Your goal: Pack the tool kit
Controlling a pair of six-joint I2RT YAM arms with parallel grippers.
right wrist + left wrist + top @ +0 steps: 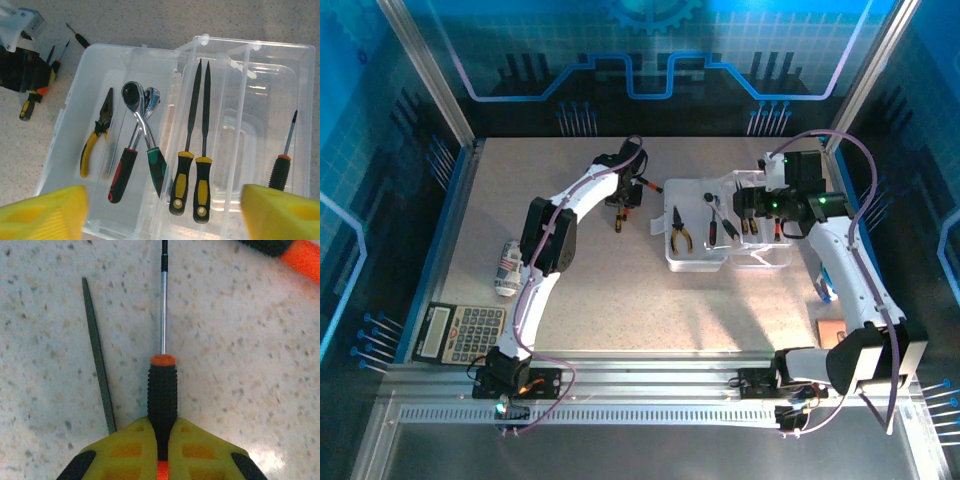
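Note:
The clear plastic case [115, 47] lies open, right of centre on the table [620, 290]. Inside it are yellow-handled pliers [97, 132], two ratchet wrenches [131, 150], two yellow-and-black files [194, 170] and an orange-and-black screwdriver [282, 165]. My right gripper [162, 215] hovers above the case [695, 258], open, with nothing between its yellow fingers. Left of the case, my left gripper [162, 455] is low on the table and shut on a black-ribbed, orange-collared screwdriver [162, 390]. A dark file [97, 355] lies just beside it, and another orange-and-black tool [295, 252] lies farther off.
A grey calculator [460, 333] sits at the near left corner, with a small can [506, 268] on its side behind it. A small brown card [832, 330] lies near the right arm's base. Blue walls fence the table on three sides.

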